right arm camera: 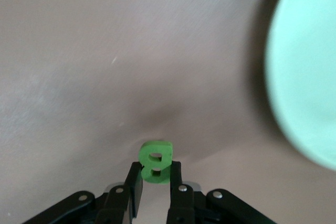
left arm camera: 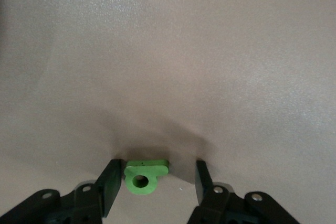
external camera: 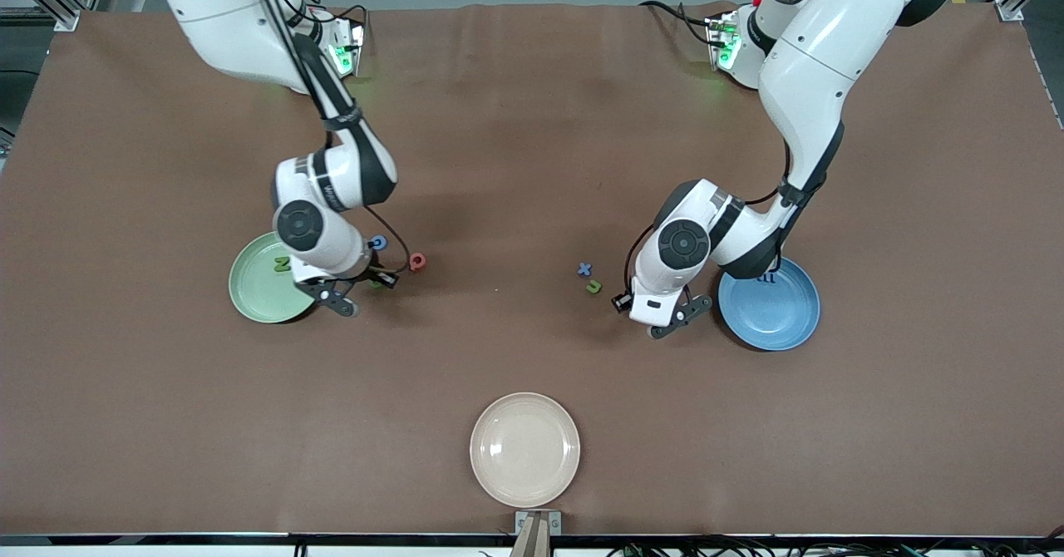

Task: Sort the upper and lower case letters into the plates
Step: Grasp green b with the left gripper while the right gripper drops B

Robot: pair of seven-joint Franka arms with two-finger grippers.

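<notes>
Two grippers are at work here, each beside its own plate. Your right gripper point(right arm camera: 156, 170) is clamped on a green B-shaped letter point(right arm camera: 156, 155), pinching its lower half so the top stands clear of the fingers. It seems to hang a little over the table point(external camera: 515, 125), with the green plate point(external camera: 249, 299) at its 9 o'clock in the front view; that hold looks made for a short carry across the rim. A green N point(external camera: 283, 264) already lies in that plate, so you are likely gathering capitals there. A blue letter point(external camera: 379, 243) and a red letter point(external camera: 417, 262) wait on the table at about the gripper's 1 and 2 o'clock. Your left gripper point(left arm camera: 157, 186) is down at the table with its fingers point(left arm camera: 110, 184) apart, straddling a green looped letter point(left arm camera: 146, 176). One finger is touching or just beside the letter and the other stands off, so closing may nudge it sideways. The blue plate point(external camera: 773, 328), at that gripper's 3 o'clock, holds one dark letter point(external camera: 769, 277). A blue x point(external camera: 584, 269) and a green hooked letter point(external camera: 593, 288) lie at its 10 o'clock. The cream plate point(external camera: 524, 449) sits at the table's 6 o'clock, unused.
</notes>
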